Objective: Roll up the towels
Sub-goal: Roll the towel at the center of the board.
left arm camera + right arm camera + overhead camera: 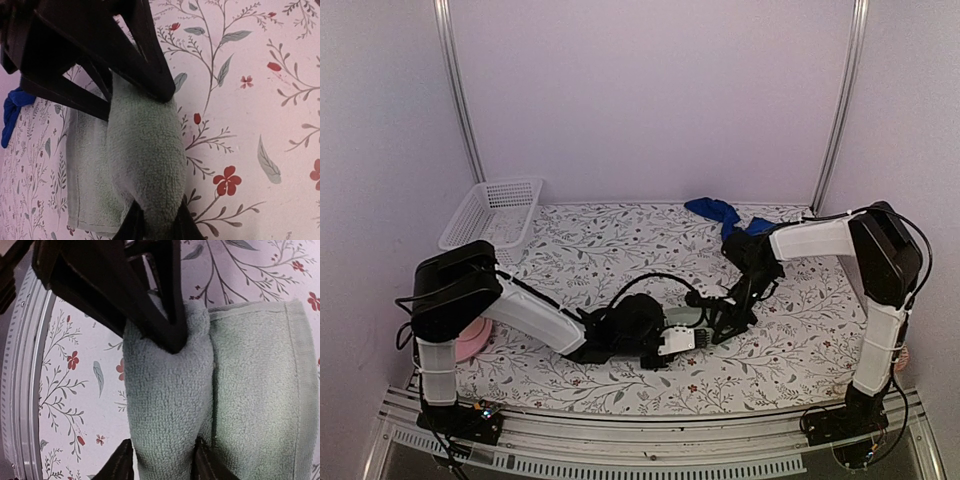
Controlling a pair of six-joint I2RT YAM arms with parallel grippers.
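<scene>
The pale green towel point(145, 150) lies on the floral tablecloth, partly wound into a thick roll with a flat tail beside it point(260, 390). My left gripper point(159, 224) is shut on one end of the roll, pinching it narrow. At the opposite end my right gripper point(163, 465) is open, its fingers point(119, 464) loosely astride the roll. In the top view both grippers, left point(668, 328) and right point(710, 318), meet mid-table and nearly hide the green towel point(682, 318). The blue towel point(720, 212) lies crumpled at the back right, and it shows at the left edge point(11, 117) of the left wrist view.
A white mesh basket point(495, 210) stands at the back left. A pink object point(472, 342) sits beside the left arm's base. The metal rail point(20, 390) runs along the table's near edge, close to the roll.
</scene>
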